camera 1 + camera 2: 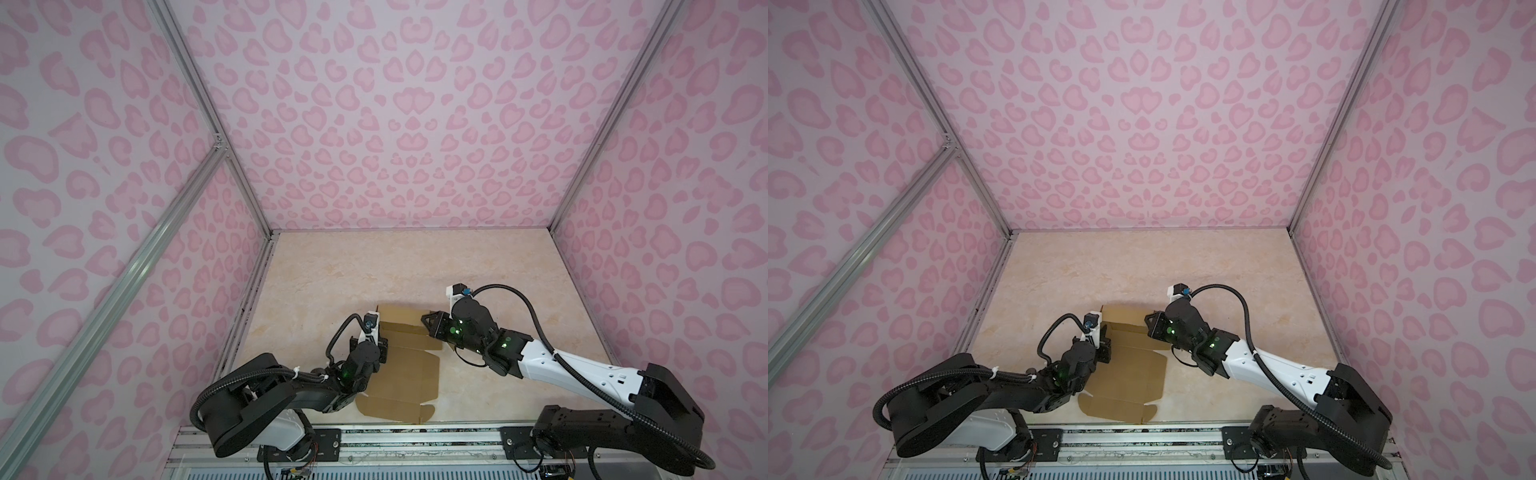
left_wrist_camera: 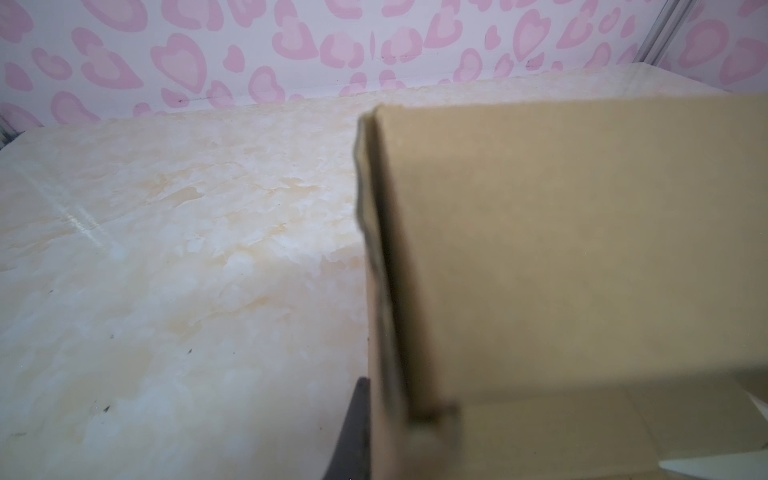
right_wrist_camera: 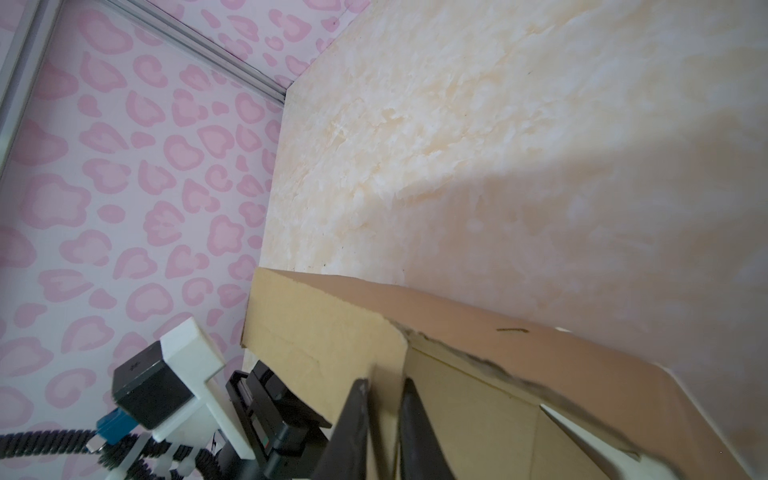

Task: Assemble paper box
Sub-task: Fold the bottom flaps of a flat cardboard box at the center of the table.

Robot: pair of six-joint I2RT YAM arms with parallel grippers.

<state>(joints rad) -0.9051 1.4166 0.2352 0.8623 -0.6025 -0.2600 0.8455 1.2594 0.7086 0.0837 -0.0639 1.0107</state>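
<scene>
The paper box (image 1: 411,374) is a brown die-cut cardboard sheet lying near the table's front edge in both top views (image 1: 1133,374). Its far panels are folded up. My left gripper (image 1: 380,336) is at the raised left wall and is shut on it. In the left wrist view one dark finger (image 2: 353,428) presses against that wall (image 2: 561,249), which hides the other finger. My right gripper (image 1: 426,322) is at the far right corner. In the right wrist view its fingers (image 3: 359,399) stand close together on either side of a cardboard flap edge (image 3: 324,332).
The beige marble table (image 1: 374,266) is closed in by pink heart-patterned walls (image 1: 232,291) on the left, back and right. An aluminium rail (image 1: 415,440) with both arm bases runs along the front edge.
</scene>
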